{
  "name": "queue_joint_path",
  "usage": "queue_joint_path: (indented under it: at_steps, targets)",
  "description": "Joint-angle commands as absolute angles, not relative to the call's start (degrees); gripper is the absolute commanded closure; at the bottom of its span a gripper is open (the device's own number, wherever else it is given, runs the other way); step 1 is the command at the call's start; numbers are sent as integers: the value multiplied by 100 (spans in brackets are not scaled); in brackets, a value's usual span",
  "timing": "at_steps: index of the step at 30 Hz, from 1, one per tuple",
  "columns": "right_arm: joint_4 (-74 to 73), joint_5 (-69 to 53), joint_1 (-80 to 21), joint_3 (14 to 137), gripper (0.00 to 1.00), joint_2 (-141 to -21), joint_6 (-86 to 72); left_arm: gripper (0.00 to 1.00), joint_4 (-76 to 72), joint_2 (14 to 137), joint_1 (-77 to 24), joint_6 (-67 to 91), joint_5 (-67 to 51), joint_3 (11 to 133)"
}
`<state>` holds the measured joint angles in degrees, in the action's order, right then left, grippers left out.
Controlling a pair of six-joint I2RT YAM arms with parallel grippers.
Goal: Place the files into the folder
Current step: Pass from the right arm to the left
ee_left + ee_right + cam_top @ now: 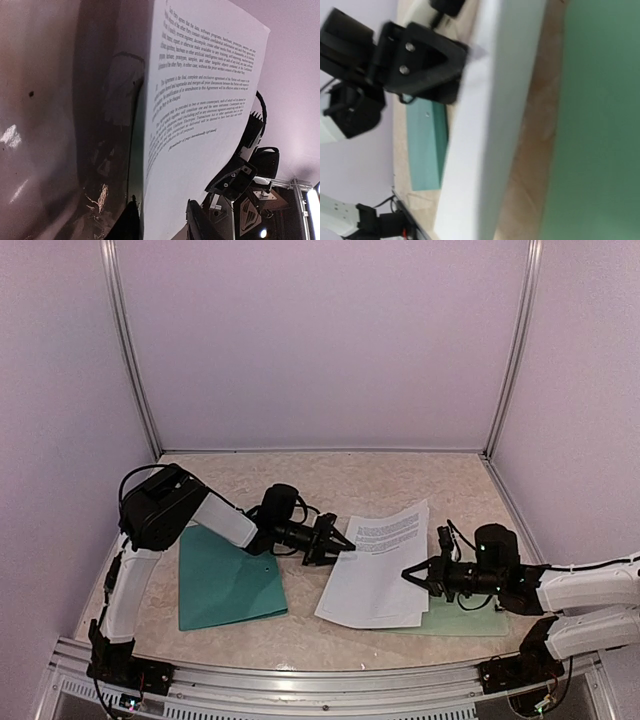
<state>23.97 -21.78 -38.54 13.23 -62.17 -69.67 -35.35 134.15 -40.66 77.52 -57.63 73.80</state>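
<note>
The files (380,560) are white printed sheets lying mid-table, with their right side partly over a pale green board. My right gripper (410,575) is shut on their right edge, and that edge is raised. In the right wrist view the files (485,125) are a blurred white band close to the lens, and my own fingers do not show. My left gripper (338,543) is at the sheets' left edge. In the left wrist view its jaws (161,202) stand apart with the files (200,100) between them. The dark teal folder (225,580) lies flat under the left arm.
A pale mint-green clipboard (465,620) lies under the sheets at the right and fills the right of the right wrist view (600,125). White walls enclose the table on three sides. A metal rail (300,675) runs along the near edge.
</note>
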Motion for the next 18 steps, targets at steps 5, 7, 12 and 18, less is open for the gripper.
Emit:
queue_joint_path:
  at_steps: [5,7,12,18]
  targets:
    - [1891,-2189,-3867,1567,100,-6418,-6619,91,-2917,13192,-4008,7100,-5710,7690]
    - [1769,-2149,-3870,1643,100,-6450,-6520,98,-2771,13097,-4008,6974,-5706,7659]
    - [1512,-2097,-3863,1849,100,-6524,-6262,100,-1970,12647,-4021,6342,-5525,7552]
    - [1344,-2195,-3866,2092,92,-6815,-5866,100,-321,11683,-4161,5193,-4628,7348]
